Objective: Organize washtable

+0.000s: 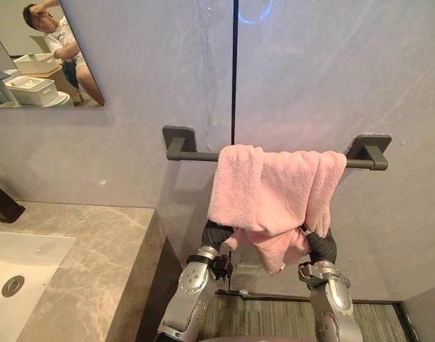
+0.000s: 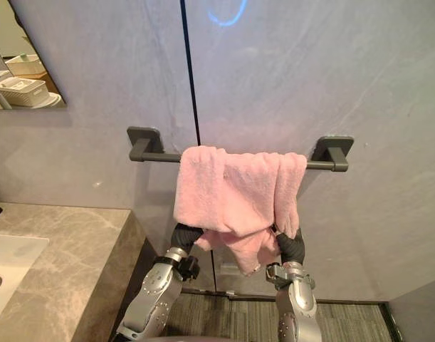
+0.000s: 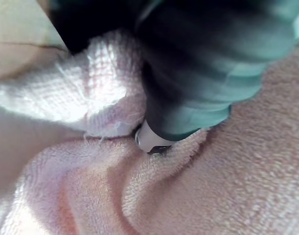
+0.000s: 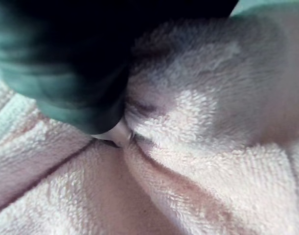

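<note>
- The pink towel [image 1: 270,189] hangs doubled over the dark grey towel bar [image 1: 192,154]. It is bunched near the bar's middle, and its lower edge is uneven. A longer flap droops between the two hands.
- The left hand [image 1: 216,234] is raised beneath the towel's lower left edge. Its dark ribbed cover shows just under the cloth. This hand is clamped on the cloth.
- In the left wrist view, pink terry presses close around the cover on every side.
- The right hand [image 1: 322,248] sits likewise beneath the lower right edge, under the narrow strip that hangs from the bar's right part. Its cover touches the cloth and its fingers are clamped on it too.
- The bar runs across the grey wall above both hands, held by two square brackets. A bare stretch of it reaches out past the left hand's side.
- A marble bench [image 1: 96,249] lies well to the left of the left hand, with a white sink [image 1: 25,267] set into it farther left.
- A dark object [image 1: 0,203], perhaps a tap or a dispenser, stands at the bench's back edge.
- A mirror [image 1: 39,71] hangs up and to the left of the left hand. It reflects a seated person [image 1: 60,43] and white baskets [image 1: 33,90].
</note>
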{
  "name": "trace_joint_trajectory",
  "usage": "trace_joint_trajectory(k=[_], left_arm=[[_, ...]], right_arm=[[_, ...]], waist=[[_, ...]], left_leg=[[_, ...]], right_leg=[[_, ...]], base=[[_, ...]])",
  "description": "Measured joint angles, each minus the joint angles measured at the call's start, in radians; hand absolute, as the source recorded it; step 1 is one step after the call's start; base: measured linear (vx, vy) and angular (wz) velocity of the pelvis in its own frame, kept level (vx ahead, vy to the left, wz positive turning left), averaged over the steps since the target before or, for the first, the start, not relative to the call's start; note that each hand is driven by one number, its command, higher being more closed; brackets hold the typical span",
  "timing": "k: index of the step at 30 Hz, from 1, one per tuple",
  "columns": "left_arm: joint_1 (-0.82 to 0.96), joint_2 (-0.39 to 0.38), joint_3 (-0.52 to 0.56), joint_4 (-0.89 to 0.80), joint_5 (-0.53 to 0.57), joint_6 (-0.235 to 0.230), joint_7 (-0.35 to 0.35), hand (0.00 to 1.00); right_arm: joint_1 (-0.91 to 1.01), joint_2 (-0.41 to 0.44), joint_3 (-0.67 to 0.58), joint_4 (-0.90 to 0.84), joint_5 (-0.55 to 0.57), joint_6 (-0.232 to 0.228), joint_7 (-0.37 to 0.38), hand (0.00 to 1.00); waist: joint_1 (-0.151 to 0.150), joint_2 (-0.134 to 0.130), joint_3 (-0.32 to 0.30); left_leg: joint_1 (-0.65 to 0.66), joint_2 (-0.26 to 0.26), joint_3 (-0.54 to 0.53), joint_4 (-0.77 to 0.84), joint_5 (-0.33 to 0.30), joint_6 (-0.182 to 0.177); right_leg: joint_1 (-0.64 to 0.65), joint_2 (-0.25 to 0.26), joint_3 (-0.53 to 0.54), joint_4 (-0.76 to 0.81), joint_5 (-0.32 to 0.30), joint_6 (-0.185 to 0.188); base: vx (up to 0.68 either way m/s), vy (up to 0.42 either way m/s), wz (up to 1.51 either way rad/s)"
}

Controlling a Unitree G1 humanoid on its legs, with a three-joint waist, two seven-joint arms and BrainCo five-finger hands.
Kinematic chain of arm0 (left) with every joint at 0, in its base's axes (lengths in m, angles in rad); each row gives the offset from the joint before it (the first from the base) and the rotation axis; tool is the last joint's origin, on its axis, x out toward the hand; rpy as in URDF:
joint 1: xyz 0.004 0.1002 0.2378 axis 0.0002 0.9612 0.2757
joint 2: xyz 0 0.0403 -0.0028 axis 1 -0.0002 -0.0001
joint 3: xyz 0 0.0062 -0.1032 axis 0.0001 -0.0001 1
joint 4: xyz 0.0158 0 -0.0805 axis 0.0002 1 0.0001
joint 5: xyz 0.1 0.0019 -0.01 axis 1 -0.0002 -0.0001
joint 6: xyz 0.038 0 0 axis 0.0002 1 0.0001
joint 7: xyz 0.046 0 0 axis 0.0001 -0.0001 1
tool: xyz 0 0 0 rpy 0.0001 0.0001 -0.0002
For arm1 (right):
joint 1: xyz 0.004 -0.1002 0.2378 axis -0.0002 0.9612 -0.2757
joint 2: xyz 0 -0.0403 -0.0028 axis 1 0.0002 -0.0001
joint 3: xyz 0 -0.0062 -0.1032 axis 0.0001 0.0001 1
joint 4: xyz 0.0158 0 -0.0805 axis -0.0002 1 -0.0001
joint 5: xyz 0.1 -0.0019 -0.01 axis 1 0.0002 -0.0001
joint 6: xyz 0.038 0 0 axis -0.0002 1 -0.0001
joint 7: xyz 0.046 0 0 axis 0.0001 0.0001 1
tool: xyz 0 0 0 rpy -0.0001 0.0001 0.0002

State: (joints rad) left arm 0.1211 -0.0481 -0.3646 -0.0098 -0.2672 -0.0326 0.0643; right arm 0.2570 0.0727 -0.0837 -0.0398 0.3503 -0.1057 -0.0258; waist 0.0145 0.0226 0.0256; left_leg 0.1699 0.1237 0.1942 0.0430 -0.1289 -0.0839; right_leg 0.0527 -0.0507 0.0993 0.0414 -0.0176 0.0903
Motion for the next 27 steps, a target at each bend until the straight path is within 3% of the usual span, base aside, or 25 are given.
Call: trace_joint_trajectory(k=[4,5,21,26,27], left_arm=[[0.000,0.000,0.000,0.013,0.000,0.007,0.000,1.00],[0.000,0.000,0.000,0.015,0.000,0.007,0.000,1.00],[0.000,-0.004,0.028,0.022,-0.001,0.007,0.012,1.00],[0.000,-0.007,0.085,0.022,-0.002,0.007,0.033,1.00],[0.001,-0.007,0.094,0.024,-0.002,0.007,0.037,0.00]], right_arm=[[-0.004,0.000,0.000,0.012,-0.008,0.000,-0.017,1.00],[-0.005,0.000,0.000,0.016,-0.010,-0.001,-0.019,0.00],[-0.007,-0.001,-0.052,0.078,-0.077,0.002,-0.070,0.00],[0.021,0.000,-0.099,0.149,-0.092,0.040,-0.103,0.00],[0.036,0.001,-0.097,0.151,-0.116,0.050,-0.103,0.00]], waist=[[0.000,-0.004,0.002],[0.000,-0.005,0.002],[0.001,-0.012,0.008],[0.002,-0.005,0.016],[0.000,-0.002,0.020]], left_leg=[[0.001,-0.001,0.000,0.000,-0.002,0.003],[0.001,-0.001,0.000,0.000,-0.002,0.004],[0.003,-0.001,0.000,0.000,-0.004,0.003],[0.003,-0.001,0.001,-0.001,-0.004,0.003],[0.003,-0.001,0.002,-0.001,-0.004,0.003]], right_leg=[[0.001,-0.003,0.001,0.000,-0.001,0.001],[0.001,-0.004,0.001,0.000,-0.001,0.002],[0.003,-0.004,0.000,0.001,-0.005,0.004],[0.002,-0.004,0.000,0.001,-0.005,0.003],[0.001,-0.004,0.000,0.001,-0.005,0.003]], base=[[0.00,0.000,0.00],[0.00,0.000,0.00],[0.00,0.000,0.00],[0.00,0.000,0.00],[0.00,0.000,0.00]])
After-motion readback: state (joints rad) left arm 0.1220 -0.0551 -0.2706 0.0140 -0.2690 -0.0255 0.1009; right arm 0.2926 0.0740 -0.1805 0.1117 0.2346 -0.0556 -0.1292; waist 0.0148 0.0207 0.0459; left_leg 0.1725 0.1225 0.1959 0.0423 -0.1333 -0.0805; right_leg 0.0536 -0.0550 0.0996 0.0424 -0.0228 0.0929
